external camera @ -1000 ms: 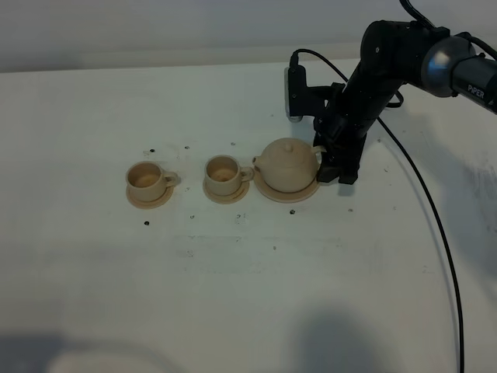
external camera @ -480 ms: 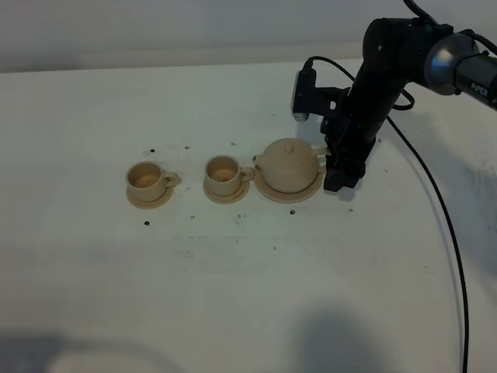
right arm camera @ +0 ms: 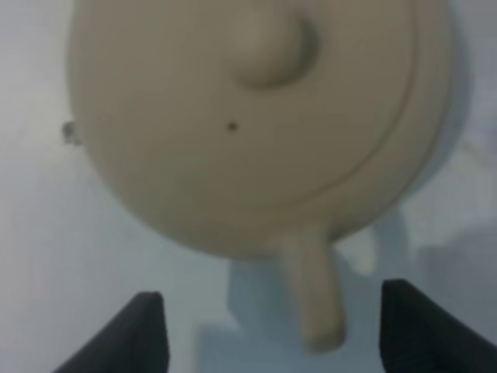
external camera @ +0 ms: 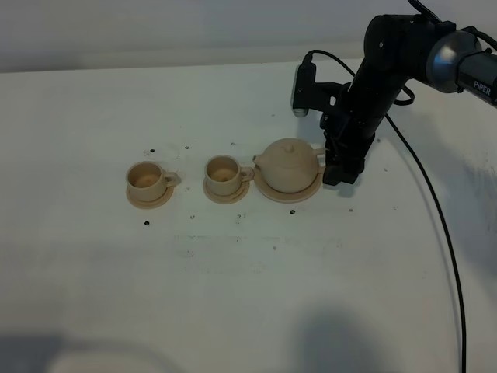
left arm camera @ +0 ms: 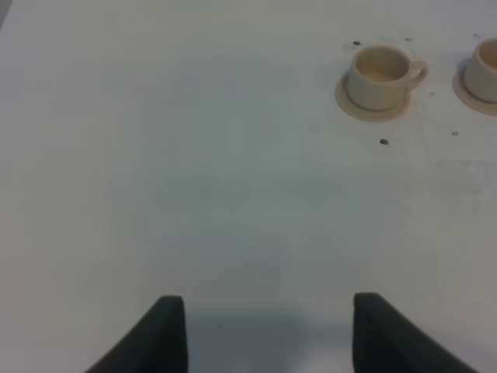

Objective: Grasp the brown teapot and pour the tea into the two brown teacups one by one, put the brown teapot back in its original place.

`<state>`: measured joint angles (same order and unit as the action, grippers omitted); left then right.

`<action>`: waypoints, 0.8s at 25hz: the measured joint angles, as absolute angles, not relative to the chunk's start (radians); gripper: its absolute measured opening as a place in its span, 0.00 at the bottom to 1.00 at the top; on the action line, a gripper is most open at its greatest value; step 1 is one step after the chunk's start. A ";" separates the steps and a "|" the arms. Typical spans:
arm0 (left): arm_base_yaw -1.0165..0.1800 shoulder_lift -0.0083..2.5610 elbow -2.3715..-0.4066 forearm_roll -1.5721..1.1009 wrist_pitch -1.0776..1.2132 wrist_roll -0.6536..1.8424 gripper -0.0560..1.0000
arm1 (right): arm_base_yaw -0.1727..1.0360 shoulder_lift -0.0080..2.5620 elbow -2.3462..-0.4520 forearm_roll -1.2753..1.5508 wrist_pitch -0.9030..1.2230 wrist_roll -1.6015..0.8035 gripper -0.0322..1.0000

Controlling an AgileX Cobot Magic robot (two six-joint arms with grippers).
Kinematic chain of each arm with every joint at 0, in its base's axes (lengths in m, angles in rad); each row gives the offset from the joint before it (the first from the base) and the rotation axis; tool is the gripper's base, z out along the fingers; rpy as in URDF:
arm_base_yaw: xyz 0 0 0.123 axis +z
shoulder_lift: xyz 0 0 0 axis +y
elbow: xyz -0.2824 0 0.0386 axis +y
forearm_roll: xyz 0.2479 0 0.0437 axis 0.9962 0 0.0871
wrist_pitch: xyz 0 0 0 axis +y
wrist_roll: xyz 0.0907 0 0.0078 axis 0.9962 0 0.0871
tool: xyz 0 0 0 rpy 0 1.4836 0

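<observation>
Brown teapot (external camera: pixel 288 165) sits on its big saucer (external camera: pixel 272 193) on the tabletop. Its loop handle (right arm camera: pixel 313 295) points straight into the gap of my right hand (external camera: pixel 342 169), which is wide open and holds nothing. My left hand (left arm camera: pixel 269 303), open and holding nothing too, is far off.

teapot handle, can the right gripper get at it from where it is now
Probably yes. The right gripper is open right beside the brown teapot, and in the right wrist view the handle lines up between its spread fingers, with nothing else in the gap.
</observation>
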<state>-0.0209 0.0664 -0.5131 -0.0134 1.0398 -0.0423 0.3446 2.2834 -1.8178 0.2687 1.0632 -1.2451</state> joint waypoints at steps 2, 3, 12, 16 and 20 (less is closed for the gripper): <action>-0.021 0.066 -0.513 -0.013 1.040 -0.042 0.50 | 0.345 2.283 -1.818 0.269 1.032 -1.268 0.60; -0.021 0.066 -0.513 -0.013 1.040 -0.042 0.50 | 0.345 2.283 -1.818 0.269 1.024 -1.277 0.60; -0.021 0.066 -0.513 -0.013 1.040 -0.042 0.50 | 0.345 2.283 -1.818 0.272 1.099 -1.260 0.60; -0.021 0.066 -0.513 -0.013 1.040 -0.042 0.50 | 0.345 2.283 -1.818 0.292 1.125 -1.246 0.60; -0.021 0.066 -0.513 -0.013 1.040 -0.042 0.50 | 0.346 2.283 -1.818 0.319 1.160 -1.230 0.60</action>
